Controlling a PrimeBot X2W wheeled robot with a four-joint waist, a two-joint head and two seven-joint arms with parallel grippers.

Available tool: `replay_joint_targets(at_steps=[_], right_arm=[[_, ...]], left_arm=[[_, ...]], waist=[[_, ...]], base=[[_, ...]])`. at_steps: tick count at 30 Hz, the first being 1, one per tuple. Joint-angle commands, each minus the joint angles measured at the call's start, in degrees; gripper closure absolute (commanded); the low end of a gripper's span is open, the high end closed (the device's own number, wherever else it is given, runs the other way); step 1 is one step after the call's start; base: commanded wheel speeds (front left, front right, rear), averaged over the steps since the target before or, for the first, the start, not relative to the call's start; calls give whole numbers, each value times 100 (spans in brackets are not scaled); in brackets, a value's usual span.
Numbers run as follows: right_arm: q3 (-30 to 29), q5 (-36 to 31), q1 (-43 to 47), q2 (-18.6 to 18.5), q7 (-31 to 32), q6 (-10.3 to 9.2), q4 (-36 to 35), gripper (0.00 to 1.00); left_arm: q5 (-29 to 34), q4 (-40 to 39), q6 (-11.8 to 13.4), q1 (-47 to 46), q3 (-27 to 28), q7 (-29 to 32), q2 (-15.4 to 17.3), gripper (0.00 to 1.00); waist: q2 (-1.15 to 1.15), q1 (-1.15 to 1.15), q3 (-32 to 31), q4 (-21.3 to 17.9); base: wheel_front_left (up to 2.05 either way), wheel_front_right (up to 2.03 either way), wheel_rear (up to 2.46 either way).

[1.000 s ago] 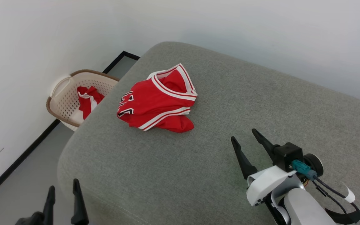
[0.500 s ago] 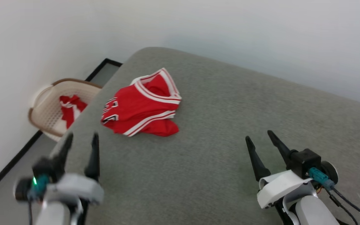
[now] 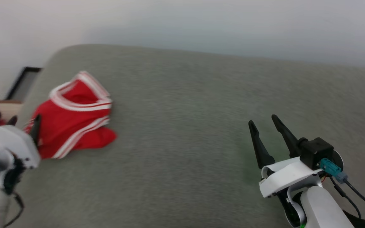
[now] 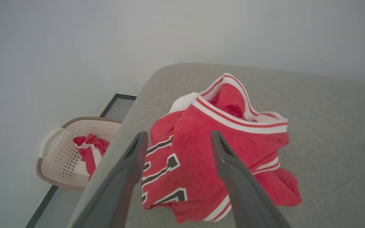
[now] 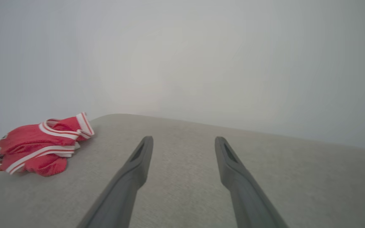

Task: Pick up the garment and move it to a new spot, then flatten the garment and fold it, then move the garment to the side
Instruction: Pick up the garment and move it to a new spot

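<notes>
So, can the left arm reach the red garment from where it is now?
Probably yes. The left gripper is open, its fingers aimed at the garment from close by, and nothing lies between them on the grey cushion.

1 red garment (image 4: 195, 152). 1 grey cushion (image 3: 185, 126) under it. 1 perforated basket (image 4: 59, 164), 1 more red-and-white cloth (image 4: 90, 152) inside it. 2 claws: left claw (image 4: 178, 134), right claw (image 5: 184, 138), 2 dark fingers each, 4 fingers total.
</notes>
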Motion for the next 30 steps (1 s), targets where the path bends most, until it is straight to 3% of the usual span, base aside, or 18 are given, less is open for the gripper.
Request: replay_joint_targets(at_steps=[1, 5, 10, 17, 20, 22, 23, 24, 25, 30], right_arm=[[35, 77, -35, 4, -4, -3, -37, 0], [96, 183, 31, 8, -4, -3, -88, 0], [184, 207, 6, 7, -4, -2, -139, 0], [333, 146, -144, 7, -4, -3, -276, 0], [416, 224, -203, 7, -4, -3, -388, 0], [482, 239, -175, 8, -3, -3, -456, 0], [510, 253, -158, 8, -3, -3, -491, 0], [528, 259, -141, 8, -4, -3, -510, 0], [555, 263, -112, 8, -4, -3, -519, 0], [551, 227, 11, 4, -4, -3, -435, 0]], left_arm=[[-310, 141, 4, -148, -111, 303, 174, 0], [-919, 331, 7, -184, -502, 1084, 629, 0], [-1566, 554, 6, -137, -825, 1859, 869, 0], [-2185, 983, 4, -48, -1084, 2568, 753, 0], [-2303, 1077, 3, 21, -1225, 2592, 663, 2], [-2375, 1133, 2, 59, -1309, 2552, 583, 32], [-2399, 1171, 2, 64, -1332, 2522, 563, 69], [-2409, 1197, 2, 72, -1363, 2460, 549, 95], [-2428, 1211, 2, 72, -1383, 2389, 549, 100], [-2342, 1077, -13, -163, -1451, 1587, 684, 100]], waist=[[0, 0, 920, -1449], [0, 0, 898, -1755], [0, 0, 973, -1990], [0, 0, 1238, -2146], [0, 0, 1259, -2146], [0, 0, 1220, -2121], [0, 0, 1196, -2103], [0, 0, 1151, -2083], [0, 0, 1103, -2060], [0, 0, 808, -1890]], base=[[0, 0, 0], [0, 0, 0], [0, 0, 0], [0, 0, 0], [0, 0, 0], [0, 0, 0], [0, 0, 0], [0, 0, 0], [0, 0, 0], [0, 0, 0]])
